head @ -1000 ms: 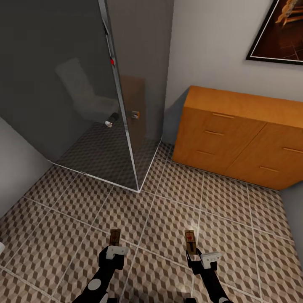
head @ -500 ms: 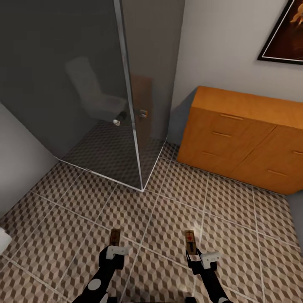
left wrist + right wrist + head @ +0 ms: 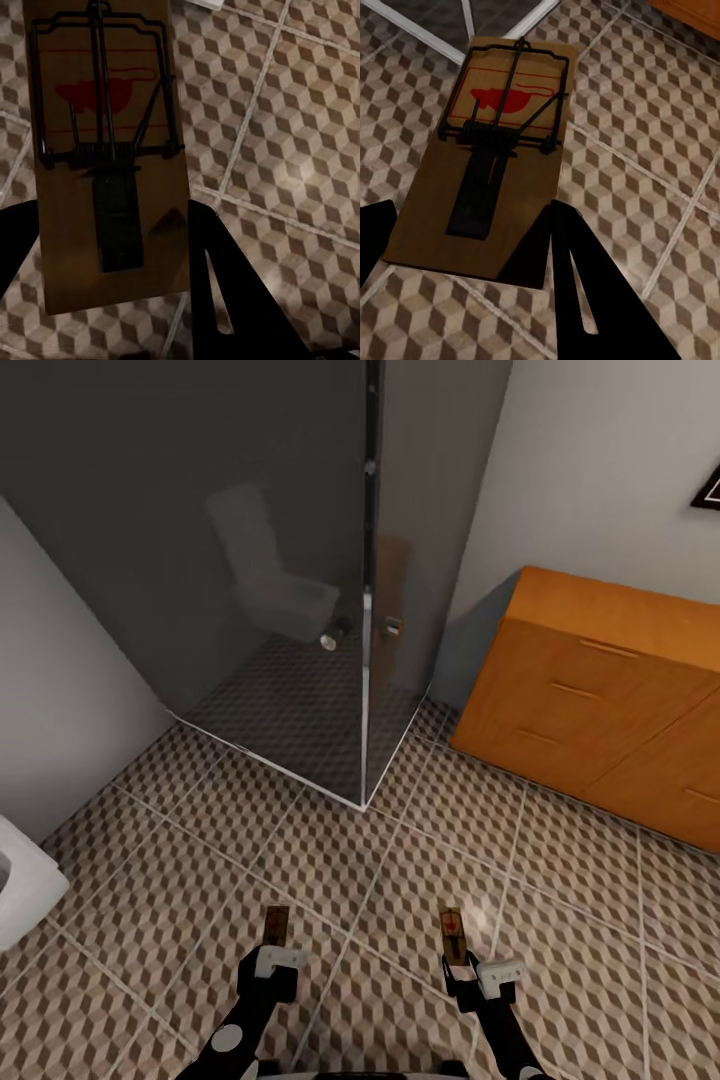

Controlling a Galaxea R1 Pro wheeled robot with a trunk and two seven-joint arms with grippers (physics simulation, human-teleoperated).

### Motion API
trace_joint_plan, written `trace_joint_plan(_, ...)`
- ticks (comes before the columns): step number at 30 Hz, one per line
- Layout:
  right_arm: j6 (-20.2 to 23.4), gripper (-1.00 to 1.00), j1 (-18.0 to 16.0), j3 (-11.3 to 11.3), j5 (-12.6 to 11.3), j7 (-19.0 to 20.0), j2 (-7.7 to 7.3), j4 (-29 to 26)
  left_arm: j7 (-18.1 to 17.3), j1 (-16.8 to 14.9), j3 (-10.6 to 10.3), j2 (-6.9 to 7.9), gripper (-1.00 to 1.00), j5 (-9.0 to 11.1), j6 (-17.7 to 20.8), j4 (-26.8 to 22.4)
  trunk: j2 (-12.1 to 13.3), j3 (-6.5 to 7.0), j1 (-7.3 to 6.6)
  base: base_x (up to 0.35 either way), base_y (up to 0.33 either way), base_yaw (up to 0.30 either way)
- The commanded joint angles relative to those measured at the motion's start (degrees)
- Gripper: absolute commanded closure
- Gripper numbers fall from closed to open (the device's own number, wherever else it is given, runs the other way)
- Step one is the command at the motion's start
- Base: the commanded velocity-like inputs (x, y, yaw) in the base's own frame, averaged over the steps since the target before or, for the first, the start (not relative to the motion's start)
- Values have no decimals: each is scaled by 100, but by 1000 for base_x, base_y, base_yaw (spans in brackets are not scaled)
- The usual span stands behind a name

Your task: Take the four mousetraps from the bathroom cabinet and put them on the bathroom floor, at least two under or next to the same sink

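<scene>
Beside the cabinet [image 3: 600,690], view swung left

Dark smoked-glass shower enclosure [image 3: 280,590] in the corner; pale grey wall [image 3: 600,470] and orange-wood sideboard [image 3: 600,700] beside it; cube-patterned tiled floor [image 3: 400,860] in front.

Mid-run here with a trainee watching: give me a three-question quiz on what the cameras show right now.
1. True or false: each gripper holds a mousetrap.
2. What stands against the wall at the head view's right? A) bathtub B) orange cabinet C) washing machine
3. Fill in: the glass shower corner stands on the ____ floor.

Key
1. True: left gripper holds the left mousetrap, right gripper the right mousetrap.
2. B, the cabinet, drawers shut.
3. Tiled: the shower meets the floor.
</scene>
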Motion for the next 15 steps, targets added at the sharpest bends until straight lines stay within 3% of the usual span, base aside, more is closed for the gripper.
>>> trace_joint_plan(1, -13, 100, -2, 14, 46, -59, -2, 4, 51, -8, -45, 7, 100, 60, -29, 0, -7, -11, 2, 0, 0, 245)
trace_joint_plan(15, -13, 100, -1, 14, 44, -59, 3, 4, 49, -8, -47, 5, 100, 60, -29, 1, -7, -81, 2, 0, 0, 245)
